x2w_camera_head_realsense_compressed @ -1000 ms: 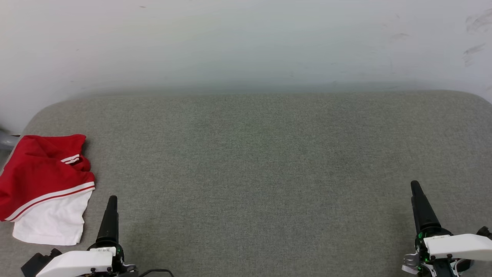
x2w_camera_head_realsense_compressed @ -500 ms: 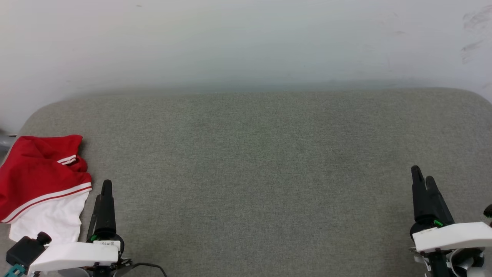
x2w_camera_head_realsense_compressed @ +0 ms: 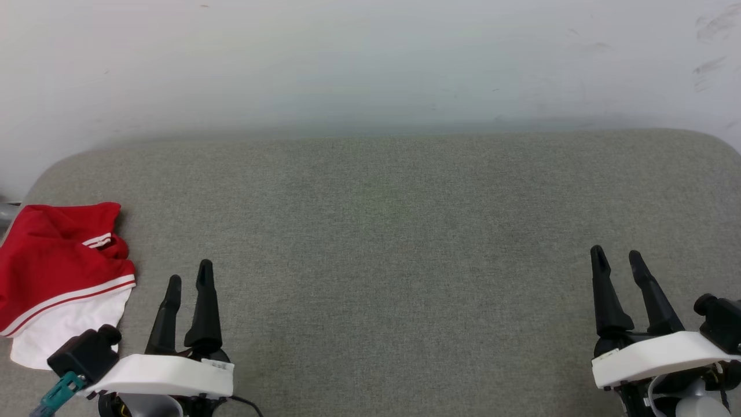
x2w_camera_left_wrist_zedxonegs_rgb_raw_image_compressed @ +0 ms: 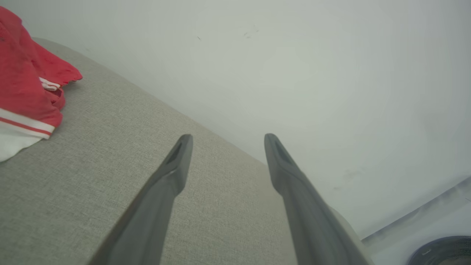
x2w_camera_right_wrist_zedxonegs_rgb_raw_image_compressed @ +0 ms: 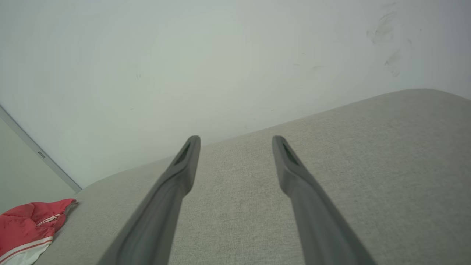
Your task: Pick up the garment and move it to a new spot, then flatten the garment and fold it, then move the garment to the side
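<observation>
The garment (x2w_camera_head_realsense_compressed: pixel 58 272) lies in a loose, rumpled heap at the far left end of the grey cushion (x2w_camera_head_realsense_compressed: pixel 393 231), with part of it running up to the cushion's left edge. Its red body is bunched toward the back of the cushion, a red-and-white striped band crosses it, and a white sleeve is spread toward the cushion's front. The left gripper (x2w_camera_head_realsense_compressed: pixel 189 272) is over the front left part of the cushion, just to the right of the garment and clear of it, with a strip of bare grey fabric between the nearer finger and the white sleeve. Its two dark fingers are spread apart and hold nothing. In the left wrist view the left gripper (x2w_camera_left_wrist_zedxonegs_rgb_raw_image_compressed: pixel 228 136) shows the same wide gap, with only cushion and the pale wall (x2w_camera_left_wrist_zedxonegs_rgb_raw_image_compressed: pixel 312 73) behind the cushion seen through it, and the garment (x2w_camera_left_wrist_zedxonegs_rgb_raw_image_compressed: pixel 22 84) sits off to the side near the cushion's back edge. The right gripper (x2w_camera_head_realsense_compressed: pixel 616 252) is over the front right part of the cushion, well apart from the garment, with nearly the whole cushion between them. Its fingers are also parted and empty. In the right wrist view the right gripper (x2w_camera_right_wrist_zedxonegs_rgb_raw_image_compressed: pixel 236 138) points across bare cushion, and the garment (x2w_camera_right_wrist_zedxonegs_rgb_raw_image_compressed: pixel 29 224) appears small at the cushion's far end.
</observation>
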You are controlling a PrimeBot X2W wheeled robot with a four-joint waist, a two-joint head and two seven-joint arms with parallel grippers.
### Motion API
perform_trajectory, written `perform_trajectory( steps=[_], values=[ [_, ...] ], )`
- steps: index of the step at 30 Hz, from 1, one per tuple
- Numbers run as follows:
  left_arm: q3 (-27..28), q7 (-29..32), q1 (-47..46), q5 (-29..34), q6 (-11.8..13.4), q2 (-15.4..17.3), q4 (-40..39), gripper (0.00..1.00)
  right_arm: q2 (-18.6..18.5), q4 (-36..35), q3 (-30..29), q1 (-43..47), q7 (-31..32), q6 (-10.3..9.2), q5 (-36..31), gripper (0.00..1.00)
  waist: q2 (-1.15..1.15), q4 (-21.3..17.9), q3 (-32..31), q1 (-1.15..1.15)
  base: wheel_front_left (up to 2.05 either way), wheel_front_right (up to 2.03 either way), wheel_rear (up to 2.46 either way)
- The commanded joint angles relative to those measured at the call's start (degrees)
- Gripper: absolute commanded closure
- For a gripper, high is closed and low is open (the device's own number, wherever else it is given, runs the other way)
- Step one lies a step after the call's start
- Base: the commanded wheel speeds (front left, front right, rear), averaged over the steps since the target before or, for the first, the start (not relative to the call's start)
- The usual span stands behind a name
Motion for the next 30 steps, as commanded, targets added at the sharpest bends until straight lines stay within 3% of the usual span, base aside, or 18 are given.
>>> perform_trajectory(
  steps=[1,10,24,30],
  values=[
    [-0.9,-0.6,-0.1,2.7,0.3,0.1,-1.1,0.00,0.0,-0.9,0.2,0.2,-0.6,-0.01,-2.2,0.00,0.00,0.0,0.0,0.00,0.00,0.00,0.00],
    [-5.5,-2.0,0.6,13.2,2.0,0.9,-1.5,0.00,0.0,-1.0,1.2,0.8,-2.1,-0.01,-10.1,0.00,0.00,-0.3,0.1,0.00,0.00,0.00,0.00],
    [-14.5,-4.0,1.1,22.5,11.3,5.9,-1.6,0.00,0.0,-1.7,3.1,1.7,-4.1,-0.01,-20.6,0.00,0.00,-0.7,0.0,0.00,0.00,0.00,0.00],
    [-17.0,-4.8,0.9,25.1,13.8,7.2,-1.1,0.00,0.0,-1.8,3.6,1.7,-4.9,-0.02,-24.9,0.00,0.00,-0.8,0.1,0.00,0.00,0.00,0.00]
  ],
)
